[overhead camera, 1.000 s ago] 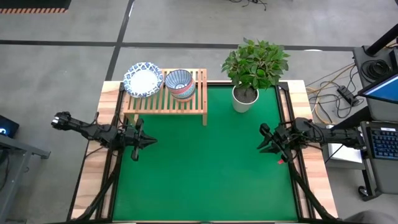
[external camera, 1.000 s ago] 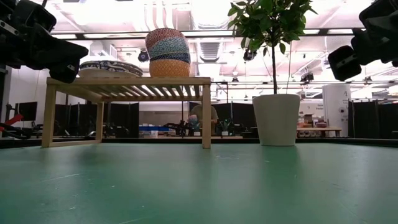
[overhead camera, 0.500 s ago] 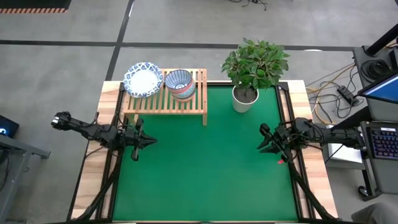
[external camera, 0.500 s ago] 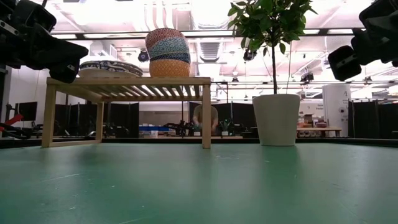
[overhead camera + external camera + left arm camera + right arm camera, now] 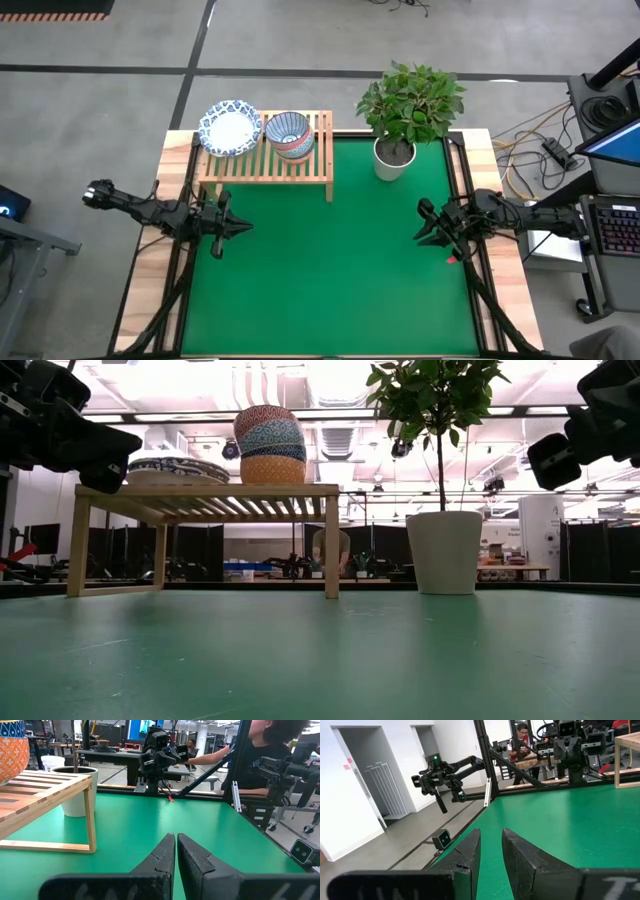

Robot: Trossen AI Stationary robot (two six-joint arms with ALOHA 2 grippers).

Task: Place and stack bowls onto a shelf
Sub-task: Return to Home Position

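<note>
While both arms hung at the table's sides, the bowls sat in two piles on the shelf (image 5: 312, 160).
The white bowls (image 5: 229, 127) were at the shelf's left end and the small colored bowls (image 5: 290, 133) were piled near its middle. The shelf ran side to side along the far edge of the green table (image 5: 330, 290), left of the plant pot (image 5: 394, 160). The left gripper (image 5: 243, 227) was just in front of the shelf, fingers almost together, holding nothing. The right gripper (image 5: 418, 224) was well apart from it, with a small gap between its fingers, also empty. No bowl seemed left to fetch, so the arms probably only needed to rest.
</note>
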